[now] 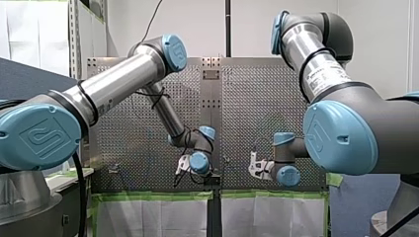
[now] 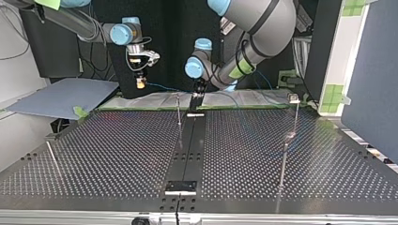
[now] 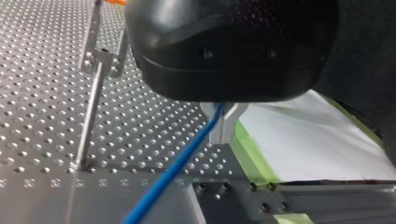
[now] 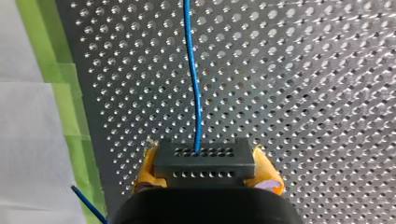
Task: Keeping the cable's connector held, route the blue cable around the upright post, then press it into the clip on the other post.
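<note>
Connector (image 4: 204, 164) between my right arm's downward-pointing fingers (image 4: 267, 173), blue cable (image 4: 192, 70) ahead

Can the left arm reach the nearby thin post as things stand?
Probably yes: my left gripper, shut on the blue cable, hangs close beside the post, with only bare table between.

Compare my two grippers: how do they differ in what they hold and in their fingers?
My right gripper is shut on the black connector; my left gripper is shut on the blue cable itself. The right gripper's pads are yellow; the left gripper's fingers look pale, with no yellow. Both hold the same cable over the perforated table.
</note>
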